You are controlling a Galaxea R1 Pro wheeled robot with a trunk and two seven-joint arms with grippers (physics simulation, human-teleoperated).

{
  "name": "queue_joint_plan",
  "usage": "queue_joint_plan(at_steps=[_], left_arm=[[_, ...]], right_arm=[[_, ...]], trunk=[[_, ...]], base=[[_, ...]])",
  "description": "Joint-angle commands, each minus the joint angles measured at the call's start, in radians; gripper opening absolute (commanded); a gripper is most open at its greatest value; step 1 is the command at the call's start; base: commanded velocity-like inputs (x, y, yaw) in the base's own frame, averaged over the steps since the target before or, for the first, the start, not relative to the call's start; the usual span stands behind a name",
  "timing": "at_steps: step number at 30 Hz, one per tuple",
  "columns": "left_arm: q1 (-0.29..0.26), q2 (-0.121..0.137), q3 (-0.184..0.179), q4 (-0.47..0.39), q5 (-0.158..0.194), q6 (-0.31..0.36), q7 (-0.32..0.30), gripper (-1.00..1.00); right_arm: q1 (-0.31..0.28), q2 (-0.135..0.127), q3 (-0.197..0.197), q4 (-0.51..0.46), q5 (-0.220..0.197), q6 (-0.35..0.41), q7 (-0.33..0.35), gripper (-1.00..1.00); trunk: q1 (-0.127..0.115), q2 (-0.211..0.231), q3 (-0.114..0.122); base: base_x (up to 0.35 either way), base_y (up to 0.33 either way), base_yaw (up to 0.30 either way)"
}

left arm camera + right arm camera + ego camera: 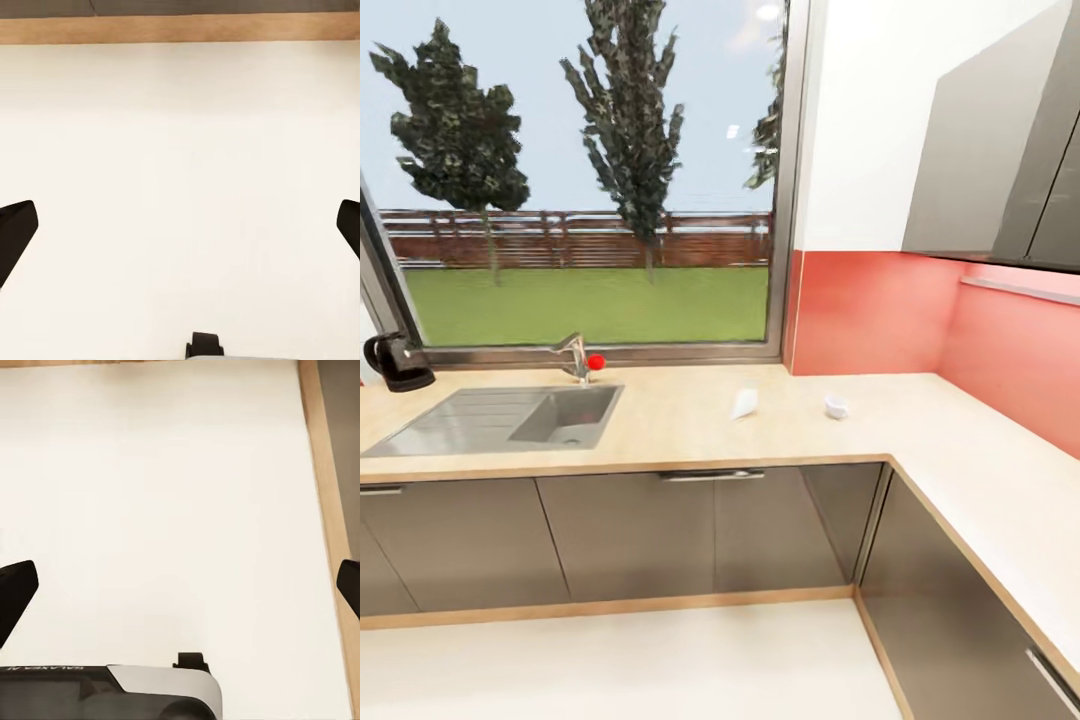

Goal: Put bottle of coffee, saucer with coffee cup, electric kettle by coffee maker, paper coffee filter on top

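1 electric kettle [397,361] | 1 paper coffee filter [744,403] | 1 coffee cup [836,406], possibly | 1 sink [500,418]

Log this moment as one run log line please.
phase: approaching counter | black electric kettle: left of steel sink | white paper filter, small white cup: on wooden countertop | both grippers: open, empty

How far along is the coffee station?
Nothing looks assembled yet. The kettle sits at the counter's far left by the sink; a white filter and a small white cup lie apart near the corner. Both tools, left and right, are open and empty over the floor. All placements remain.
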Motion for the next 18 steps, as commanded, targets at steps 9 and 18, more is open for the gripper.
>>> queue_joint_plan(at_steps=[9,18], left_arm=[[0.000,0.000,0.000,0.002,0.005,-0.003,-0.001,1.00],[0.000,0.000,0.000,0.002,0.005,-0.003,-0.001,1.00]], right_arm=[[0.000,-0.001,0.000,0.001,0.001,-0.003,0.000,1.00],[0.000,0.000,0.000,0.001,0.001,-0.003,0.000,1.00]], trunk=[[0.001,0.000,0.000],[0.001,0.000,0.000]], base=[[0.296,0.061,0.000],[0.160,0.002,0.000]])
